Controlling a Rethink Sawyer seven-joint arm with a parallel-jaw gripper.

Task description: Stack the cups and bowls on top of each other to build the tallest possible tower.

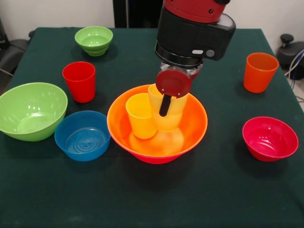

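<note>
Gripper: hangs over the large orange bowl at table centre; whether its jaws are wide or closed cannot be told.
Yellow cups: two, upright, side by side inside that bowl.
Red cup: ten o'clock.
Orange cup: two o'clock.
Blue bowl: nine o'clock, touching the medium-large green bowl.
Red bowl: three o'clock.
Small green bowl: eleven o'clock.

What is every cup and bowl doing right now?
Large orange plastic bowl: upright, holds two cups.
Two yellow plastic cups: upright inside it.
Red plastic cup: upright, alone.
Orange plastic cup: upright, alone.
Large green bowl: empty, touches the blue bowl.
Small green bowl, red bowl: empty.
</note>
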